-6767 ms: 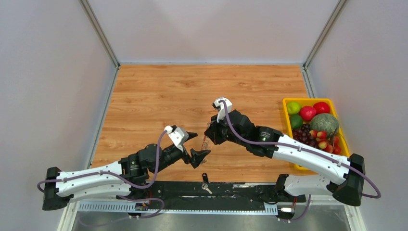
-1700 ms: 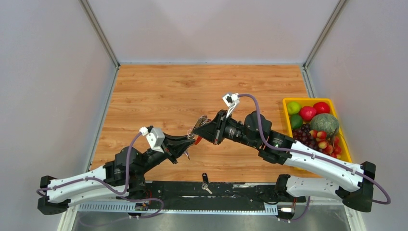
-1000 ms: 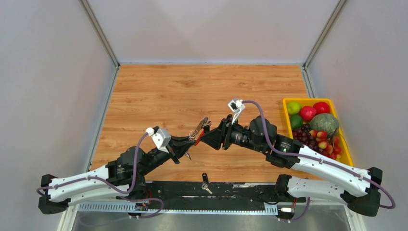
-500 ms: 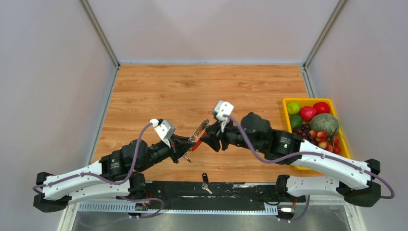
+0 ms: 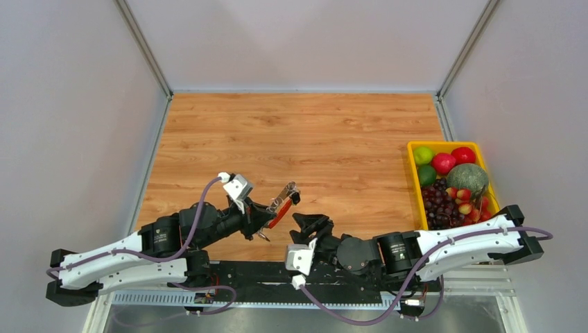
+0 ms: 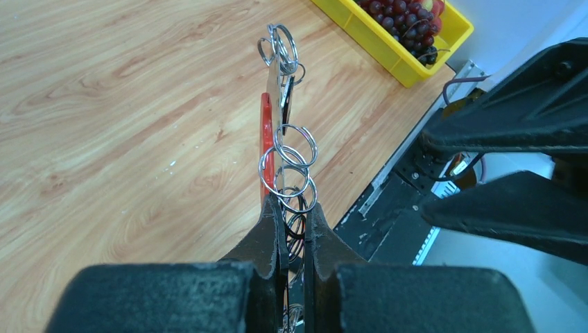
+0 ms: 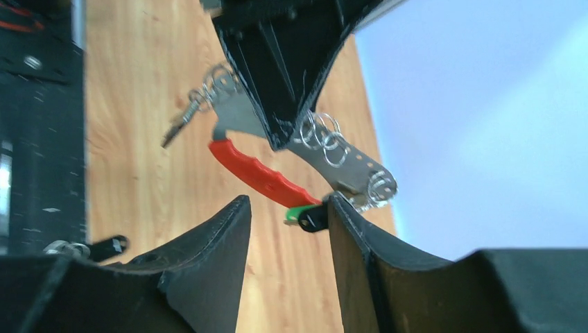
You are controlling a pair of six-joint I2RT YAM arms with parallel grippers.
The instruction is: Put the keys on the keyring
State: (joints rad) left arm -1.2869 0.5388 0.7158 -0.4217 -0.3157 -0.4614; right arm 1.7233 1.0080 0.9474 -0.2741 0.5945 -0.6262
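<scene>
My left gripper (image 5: 266, 216) is shut on the keyring (image 5: 283, 201) and holds it above the table. In the left wrist view the pads (image 6: 276, 222) pinch the silver rings (image 6: 290, 170), with the red bar (image 6: 265, 146) and a silver strip (image 6: 281, 83) standing beyond them. A green tag (image 7: 298, 211) and a black-headed key (image 7: 316, 219) hang at the keyring's far end. Another key (image 7: 182, 122) dangles near the left fingers. My right gripper (image 5: 310, 223) is open and empty, just short of the keyring (image 7: 253, 172). One loose key (image 7: 104, 245) lies on the black base rail.
A yellow bin (image 5: 414, 147) of fruit stands at the table's right edge. The black mounting rail (image 5: 243, 272) runs along the near edge. Grey walls close in the table on the left, back and right.
My right arm has let go of the keyring's end, dropped back toward the near edge and opened wider. The left gripper still holds the keyring in about the same place.
</scene>
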